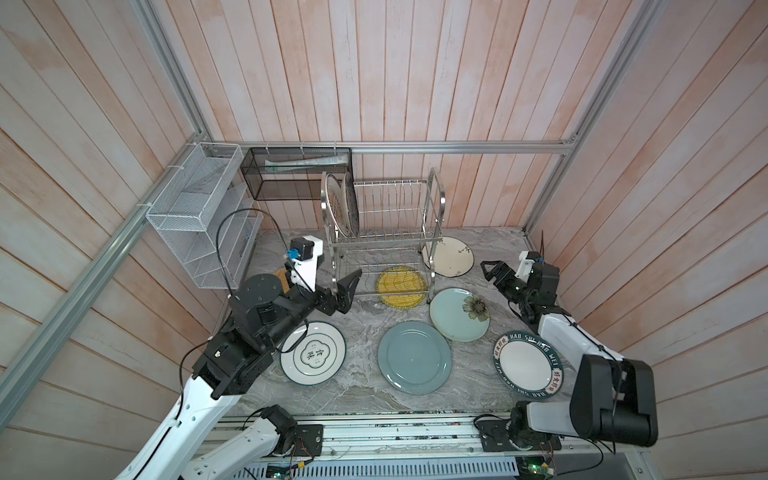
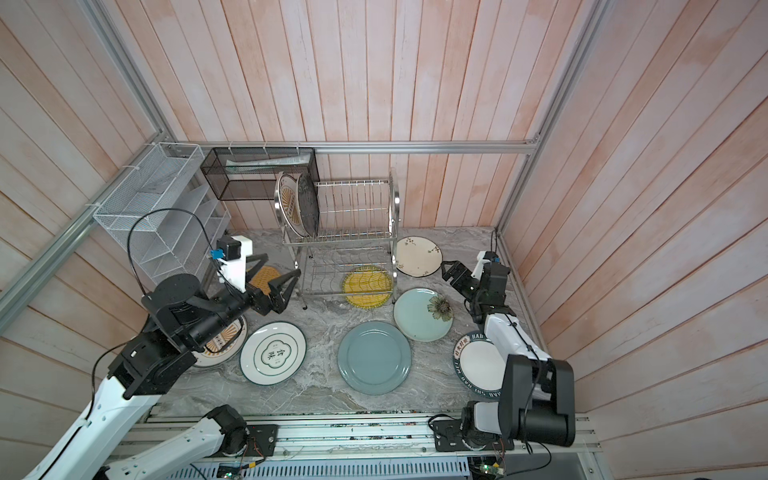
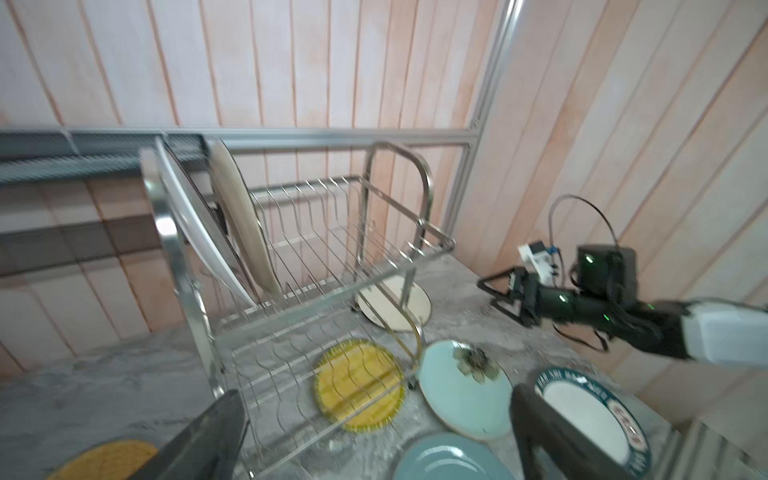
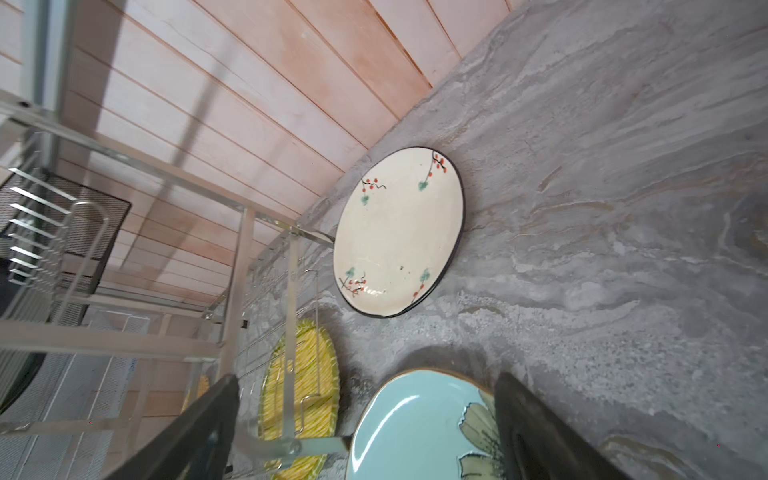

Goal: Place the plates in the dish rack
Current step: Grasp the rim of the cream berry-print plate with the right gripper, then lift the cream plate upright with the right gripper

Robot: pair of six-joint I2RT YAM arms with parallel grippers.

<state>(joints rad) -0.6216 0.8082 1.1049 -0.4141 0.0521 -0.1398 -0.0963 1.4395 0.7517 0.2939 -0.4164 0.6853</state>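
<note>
Two plates (image 1: 336, 208) upright in dish rack (image 1: 439, 199)

White mesh tiered organiser (image 1: 195, 216) and black mesh basket (image 1: 291, 176) hang off aluminium frame (image 1: 457, 146), above grey marble tabletop (image 1: 361, 332).

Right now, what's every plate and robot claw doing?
dish rack: standing, two plates loaded.
sunburst plate: upright in the top tier.
black plate: upright beside it.
yellow plate: flat, under the lower tier.
cream plate: flat on the table.
celadon plate: flat on table.
grey-blue plate: flat on table.
quatrefoil plate: flat on table.
teal-rim plate: flat on table.
left gripper: open, empty.
right gripper: open, empty.
</note>
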